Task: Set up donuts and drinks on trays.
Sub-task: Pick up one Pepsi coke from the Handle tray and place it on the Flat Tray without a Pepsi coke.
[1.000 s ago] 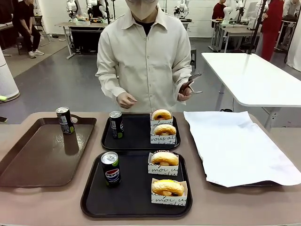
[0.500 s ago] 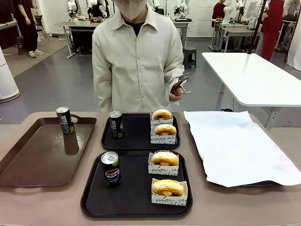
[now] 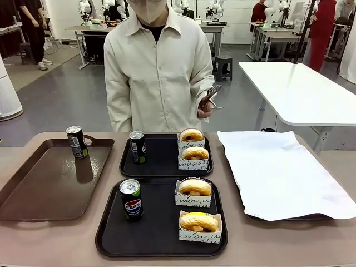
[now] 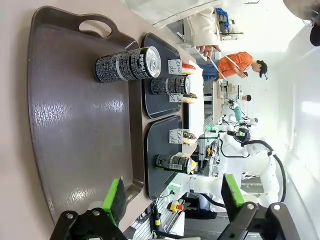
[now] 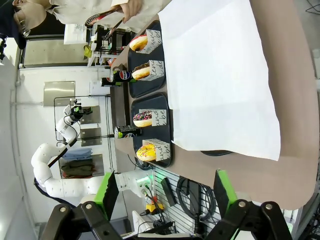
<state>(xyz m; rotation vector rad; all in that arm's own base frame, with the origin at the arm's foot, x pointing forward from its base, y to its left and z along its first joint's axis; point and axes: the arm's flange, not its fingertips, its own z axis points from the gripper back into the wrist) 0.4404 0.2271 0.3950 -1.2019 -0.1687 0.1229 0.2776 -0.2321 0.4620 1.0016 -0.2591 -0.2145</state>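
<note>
Two black trays lie mid-table. The far tray (image 3: 163, 162) carries a dark can (image 3: 137, 147) and two sleeved donuts (image 3: 191, 136) (image 3: 195, 153). On the near tray (image 3: 158, 229) stand a Pepsi can (image 3: 131, 199) and two more donuts (image 3: 194, 187) (image 3: 198, 221). A third can (image 3: 76, 142) stands on the brown tray (image 3: 44, 186). My left gripper (image 4: 172, 197) is open above the brown tray (image 4: 75, 125), well short of that can (image 4: 127, 64). My right gripper (image 5: 165, 195) is open over the table edge beside the white paper (image 5: 220, 75).
A person stands at the far side holding tongs (image 3: 210, 95) in one raised hand. White paper (image 3: 278, 172) covers a tray at the right. A white table (image 3: 300, 89) stands behind at the right.
The person has straightened up and shifted slightly left; their free hand has dropped out of sight. Cans, donuts and trays have not moved.
</note>
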